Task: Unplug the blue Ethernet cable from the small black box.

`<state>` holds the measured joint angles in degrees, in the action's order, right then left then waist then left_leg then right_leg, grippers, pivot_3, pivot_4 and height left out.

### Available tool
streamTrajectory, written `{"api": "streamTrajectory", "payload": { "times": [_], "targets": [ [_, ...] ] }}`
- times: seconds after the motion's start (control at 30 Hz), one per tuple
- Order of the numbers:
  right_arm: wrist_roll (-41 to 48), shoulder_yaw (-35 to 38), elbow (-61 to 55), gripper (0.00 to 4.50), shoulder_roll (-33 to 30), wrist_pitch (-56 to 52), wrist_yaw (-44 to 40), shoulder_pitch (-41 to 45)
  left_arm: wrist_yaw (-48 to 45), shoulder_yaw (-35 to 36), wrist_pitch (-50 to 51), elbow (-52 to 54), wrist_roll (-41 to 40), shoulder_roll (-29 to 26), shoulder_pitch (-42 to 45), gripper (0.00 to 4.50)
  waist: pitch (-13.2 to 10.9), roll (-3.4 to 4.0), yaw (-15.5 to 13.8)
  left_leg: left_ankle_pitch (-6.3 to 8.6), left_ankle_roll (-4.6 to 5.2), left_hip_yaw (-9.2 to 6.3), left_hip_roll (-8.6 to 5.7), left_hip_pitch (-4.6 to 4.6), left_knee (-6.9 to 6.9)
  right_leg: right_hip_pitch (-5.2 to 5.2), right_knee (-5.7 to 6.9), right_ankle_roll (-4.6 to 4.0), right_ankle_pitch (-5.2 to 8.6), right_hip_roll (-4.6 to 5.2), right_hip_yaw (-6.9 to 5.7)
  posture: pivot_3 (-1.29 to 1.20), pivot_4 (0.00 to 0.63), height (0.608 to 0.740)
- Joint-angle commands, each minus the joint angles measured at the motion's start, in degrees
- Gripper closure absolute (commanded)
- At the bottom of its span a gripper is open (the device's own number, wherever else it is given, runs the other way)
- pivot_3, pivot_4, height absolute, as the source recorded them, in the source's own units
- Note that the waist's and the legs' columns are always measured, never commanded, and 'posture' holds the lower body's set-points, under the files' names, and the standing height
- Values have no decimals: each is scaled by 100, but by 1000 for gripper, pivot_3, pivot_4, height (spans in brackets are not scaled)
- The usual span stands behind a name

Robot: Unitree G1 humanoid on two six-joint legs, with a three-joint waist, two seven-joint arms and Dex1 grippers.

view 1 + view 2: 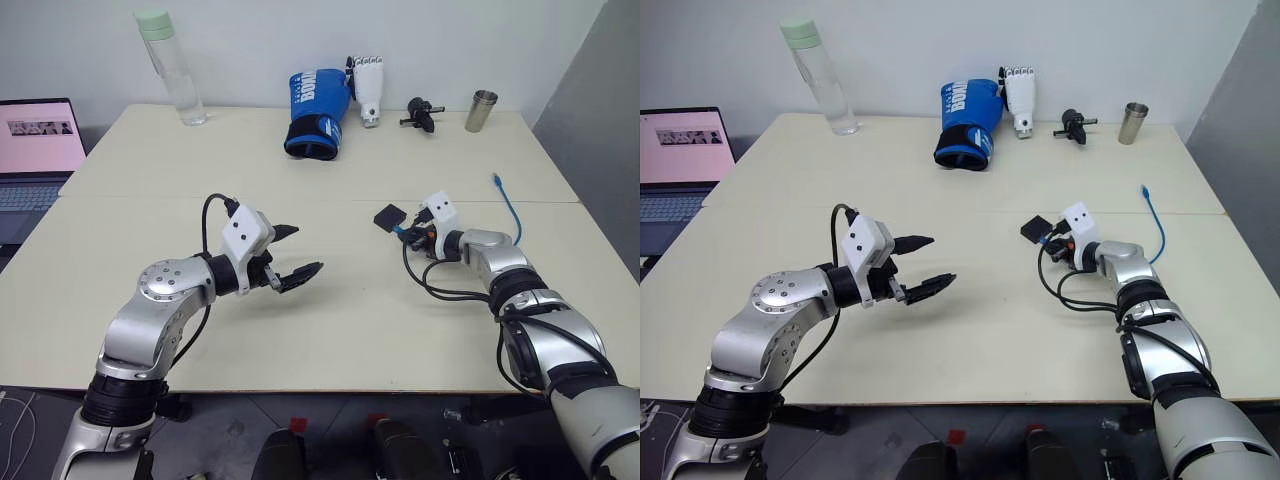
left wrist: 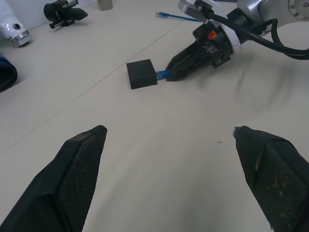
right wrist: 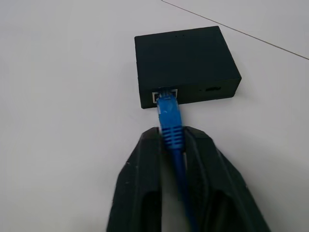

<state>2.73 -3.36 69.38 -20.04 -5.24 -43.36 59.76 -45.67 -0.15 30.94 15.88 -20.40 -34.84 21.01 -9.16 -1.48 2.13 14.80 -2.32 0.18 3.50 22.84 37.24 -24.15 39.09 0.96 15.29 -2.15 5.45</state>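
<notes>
A: Right wrist view: state the right gripper [image 3: 173,145] condition.
B: Fingers clamped on the blue Ethernet cable [image 3: 171,123], just behind its plug. Plug is seated in the side port of the small black box [image 3: 186,60].
A: Cable axis?
B: Plugged end runs straight from the port back between the fingers, along the gripper's line. Free end [image 1: 497,181] lies nearer the desk's right edge, pointing toward the far edge.
A: Box location?
B: Flat on the desk [image 1: 330,300], right of centre, near the seam between the two desk tops.
A: Left gripper [image 1: 290,254]?
B: Fingers spread wide, holding nothing, above the desk left of centre, well apart from the box, aimed toward it
</notes>
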Motion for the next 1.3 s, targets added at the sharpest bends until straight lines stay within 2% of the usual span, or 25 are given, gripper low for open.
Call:
{"api": "streamTrajectory", "payload": {
  "times": [0.03, 0.2, 0.37, 0.47, 0.57, 0.77, 1.03, 1.23, 1.3],
  "targets": [
    [5, 152, -308, 4381, -113, 137, -87, 156, 55, 149, 34, 290, -144, -13, 39, 0, 0, 0, 2, 0, 0, 0, 0, 0, 0, 0, 0, 0, 0, 0, 0, 0, 150, 740],
    [-199, -246, -3398, 4381, -613, 446, -605, -903, 111, 764, 503, 181, -616, -173, 153, 0, -6, 10, -19, 0, 0, -5, 0, 5, -2, -3, 1, 1, 0, 2, -3, 0, 150, 740],
    [-912, -672, -4807, 4381, -1049, 1660, -375, -1709, -154, 1245, 1197, 15, -1423, -410, 420, 0, -5, 8, -22, 0, 0, -11, 0, 2, -3, 0, 2, 2, 0, 1, -11, 0, 150, 740],
    [-1433, -959, -4910, 4381, -1093, 2606, 37, -1955, -386, 1365, 1519, -288, -1801, -605, 866, 0, -5, 8, -18, 0, 0, -9, -1, 0, 0, 1, 3, 2, 1, 1, -12, 0, 150, 740],
    [-1774, -1096, -4721, 4381, -997, 3063, 480, -1893, -613, 1261, 1688, -582, -1967, -731, 1169, 0, -6, 9, -13, 0, -1, -6, -2, 0, 3, 1, 6, 2, 1, 0, -8, 0, 150, 740],
    [-2424, -1311, -4523, 4381, -622, 3791, 1387, -1432, -1251, 575, 1261, -1186, -1584, -780, 1544, 0, -6, 9, 8, -2, -4, -5, 0, -1, 3, -2, 7, 1, 0, -2, -8, 0, 150, 740],
    [-2471, -1524, -4984, 4381, -377, 4217, 1445, -1504, -1288, 261, 520, -1889, -1144, -344, 2119, 0, -6, 9, -33, -6, -10, -4, -3, 3, 6, -1, 3, 0, 0, 2, -7, 0, 150, 740],
    [-2496, -1575, -5049, 4381, -311, 4197, 1481, -1548, -1598, 146, 330, -2169, -1017, -296, 2359, 0, -5, 8, -26, -2, -4, -5, -3, 3, 9, -1, 6, 0, 0, 2, -7, 0, 150, 740],
    [-2478, -1570, -5060, 4382, -283, 4151, 1478, -1553, -1684, 150, 341, -2176, -1035, -284, 2365, 376, -5, 8, -25, -2, -4, -5, -3, 3, 9, -1, 7, 0, 0, 2, -7, 0, 150, 740]
  ]
}}
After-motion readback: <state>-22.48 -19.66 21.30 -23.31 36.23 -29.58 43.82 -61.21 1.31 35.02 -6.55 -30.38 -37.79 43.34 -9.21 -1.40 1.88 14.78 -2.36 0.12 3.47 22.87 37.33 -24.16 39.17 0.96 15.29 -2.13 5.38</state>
